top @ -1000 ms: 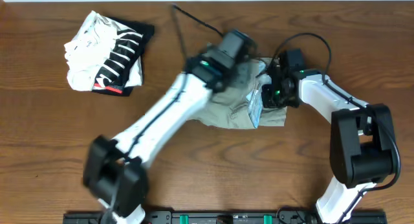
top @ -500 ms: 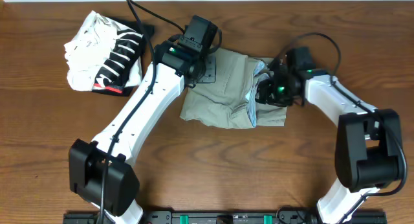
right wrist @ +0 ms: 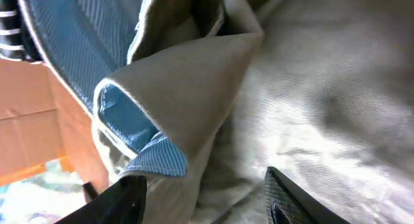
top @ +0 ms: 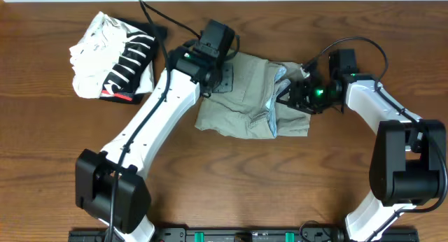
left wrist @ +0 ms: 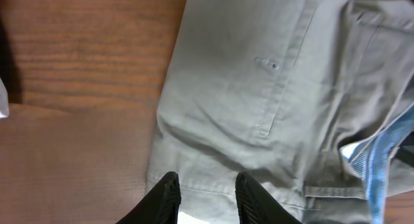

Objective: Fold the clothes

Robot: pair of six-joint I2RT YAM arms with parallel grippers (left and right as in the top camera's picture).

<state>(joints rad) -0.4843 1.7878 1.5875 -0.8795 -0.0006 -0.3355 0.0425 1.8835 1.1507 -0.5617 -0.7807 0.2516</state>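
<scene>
The khaki shorts lie folded in the middle of the table, the pale blue inner waistband showing at their right side. My left gripper hovers over their upper left part. In the left wrist view its fingers stand a little apart above the hem, with nothing pinched between them. My right gripper is at the shorts' right edge. In the right wrist view its fingers are spread wide over the cloth, beside a turned-up flap of blue waistband.
A folded black-and-white striped garment with a red mark lies at the back left, close to my left arm's elbow side. Bare brown table shows in front of the shorts. Cables trail behind both wrists.
My right gripper opened, let go of the waistband and rose a little. My left arm swung left off the shorts' middle to their upper left, then stayed.
</scene>
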